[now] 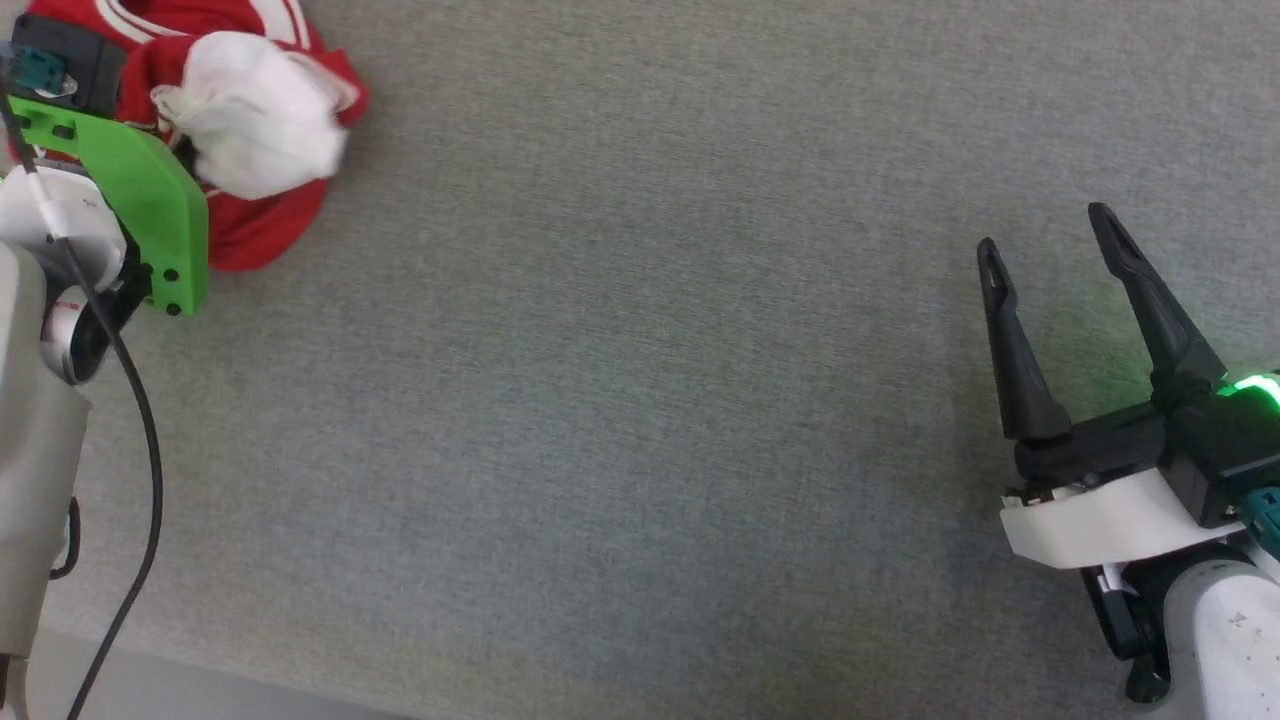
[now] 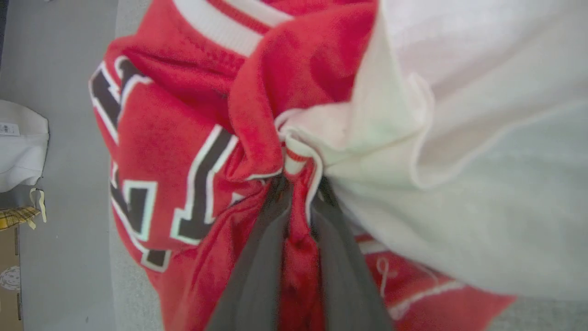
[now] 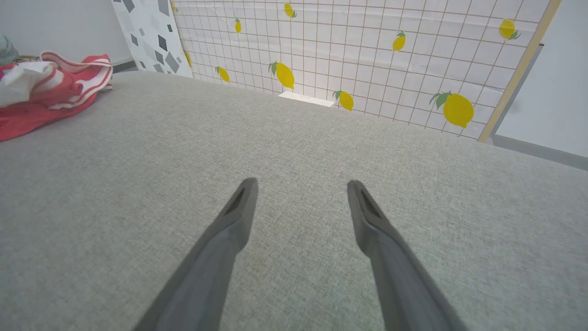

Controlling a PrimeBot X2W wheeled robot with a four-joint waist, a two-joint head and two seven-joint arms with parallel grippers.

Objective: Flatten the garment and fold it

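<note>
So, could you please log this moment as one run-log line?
left tool: shut on garment | right tool: open, empty, far from garment | garment: crumpled, not yet flattened

— Where is the left arm (image 1: 40,400)?
— Along the left edge of the surface (image 1: 640,400), reaching to its far left corner. It has a pale forearm with a black cable (image 1: 140,450) hanging beside it and a green bracket (image 1: 140,190) at the wrist.
— And the left gripper (image 2: 301,193)?
— Its two dark fingers (image 2: 257,271) stand nearly together, pinching a fold of the garment (image 2: 165,151) between them.
— The right gripper (image 1: 1044,228)?
— Near the right edge, above the surface. Its jaws are spread wide with nothing between them, pointing toward the far edge and leaning slightly left. There is a white collar (image 1: 1100,525) at the wrist, and a green light (image 1: 1250,388) glows beside it.
</note>
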